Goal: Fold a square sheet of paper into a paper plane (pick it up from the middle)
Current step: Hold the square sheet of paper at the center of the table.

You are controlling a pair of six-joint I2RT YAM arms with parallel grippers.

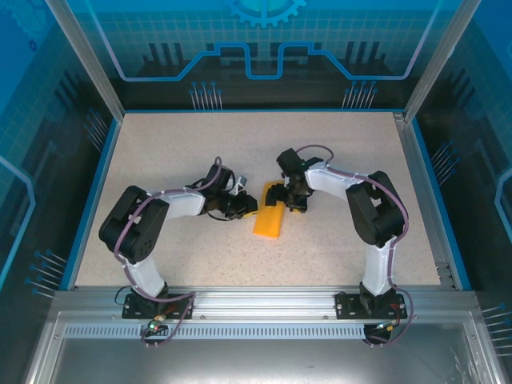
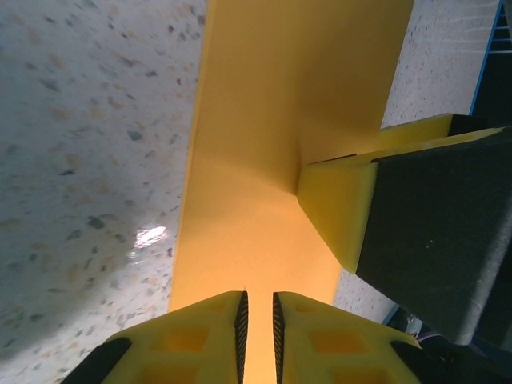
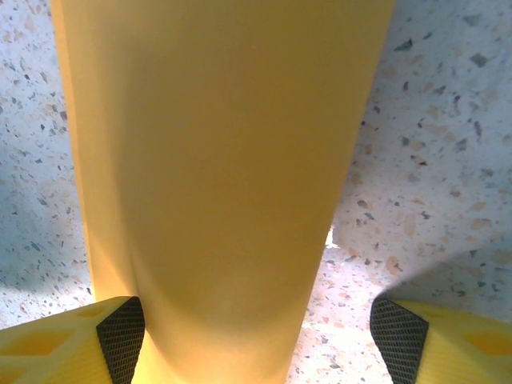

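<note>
From above, the folded orange sheet of paper point(image 1: 269, 220) lies as a narrow strip mid-table point(image 1: 160, 152). The left claw point(image 1: 245, 210) is at its left edge and the right claw point(image 1: 282, 197) over its far end. Blue panelled walls point(image 1: 264, 48) stand well beyond the sheet.

The left wrist camera adds the left claw point(image 2: 258, 308) over the sheet point(image 2: 264, 120), jaws drawn almost together with a thin orange-filled slit. Whether they pinch paper I cannot tell. A finger point(image 2: 400, 216) of the right claw crosses the sheet's right edge, blocking the far side.

The right wrist camera shows the right claw point(image 3: 260, 320) wide open, straddling the sheet point(image 3: 216, 160).
</note>
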